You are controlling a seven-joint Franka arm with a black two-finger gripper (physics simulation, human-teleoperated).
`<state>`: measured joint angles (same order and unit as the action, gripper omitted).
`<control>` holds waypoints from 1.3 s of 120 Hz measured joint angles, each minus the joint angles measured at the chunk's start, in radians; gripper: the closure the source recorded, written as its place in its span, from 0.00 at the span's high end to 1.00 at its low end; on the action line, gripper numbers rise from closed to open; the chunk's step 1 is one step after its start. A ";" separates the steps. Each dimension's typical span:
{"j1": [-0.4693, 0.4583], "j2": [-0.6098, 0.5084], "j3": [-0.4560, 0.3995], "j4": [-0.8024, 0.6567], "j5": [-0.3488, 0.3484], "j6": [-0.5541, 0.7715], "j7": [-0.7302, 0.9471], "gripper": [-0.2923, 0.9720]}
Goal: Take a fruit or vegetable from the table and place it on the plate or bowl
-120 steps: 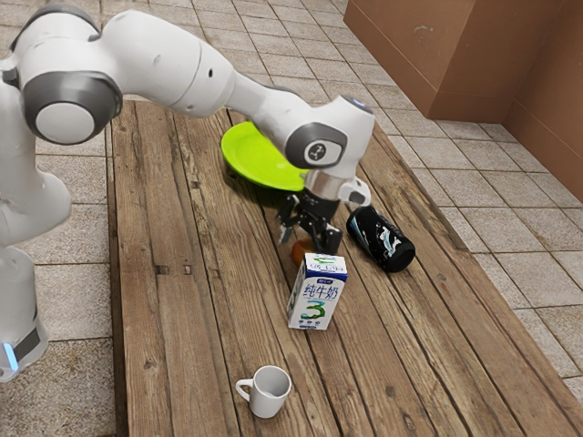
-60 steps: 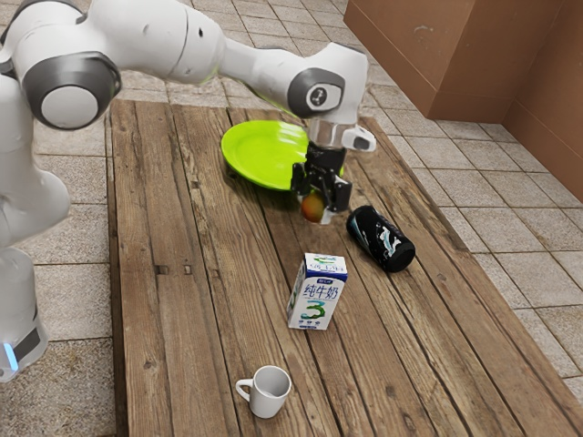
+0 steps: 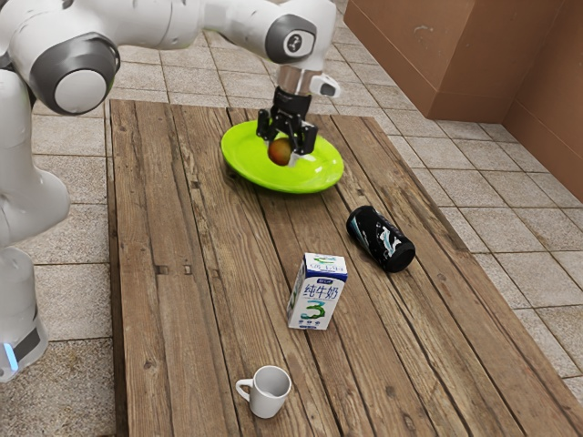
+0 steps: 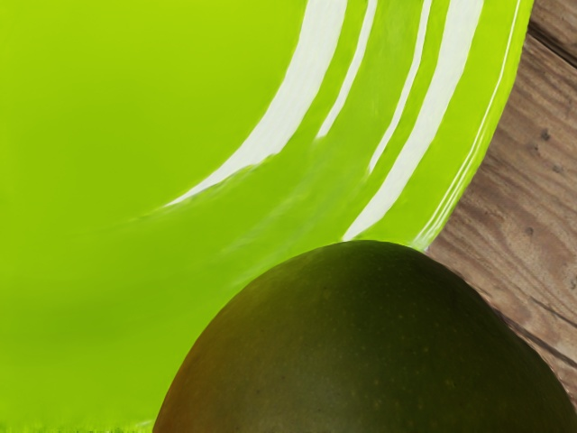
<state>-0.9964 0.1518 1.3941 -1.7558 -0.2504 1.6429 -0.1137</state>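
Mango [image 3: 281,151] clamped btwn fingers [image 3: 299,143], both sides, over green plate [image 3: 321,173].

Cut-off things
The fruit [image 4: 370,352] and the plate [image 4: 135,180] are cut off by the wrist view's edges.

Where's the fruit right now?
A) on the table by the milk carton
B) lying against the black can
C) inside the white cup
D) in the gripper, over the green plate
D: in the exterior view the gripper is shut on the mango over the green plate, and the wrist view shows the mango with the plate just beyond it.
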 joint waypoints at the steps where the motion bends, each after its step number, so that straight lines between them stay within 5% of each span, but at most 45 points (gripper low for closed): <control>1: 0.000 0.000 0.001 0.000 0.003 -0.001 0.000 0.32; 42: 0.131 0.024 -0.023 0.049 0.059 0.017 -0.002 0.32; 63: 0.508 0.090 -0.369 0.100 0.051 0.014 0.004 0.36; 109: 0.559 0.147 -0.420 0.133 0.018 0.015 0.027 0.45; 128: 0.813 0.257 -0.688 0.279 -0.018 0.017 0.037 0.46; 156: 0.864 0.247 -0.715 0.308 -0.037 -0.004 0.059 0.68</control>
<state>-0.1322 0.3990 0.6790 -1.4474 -0.2870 1.6386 -0.0545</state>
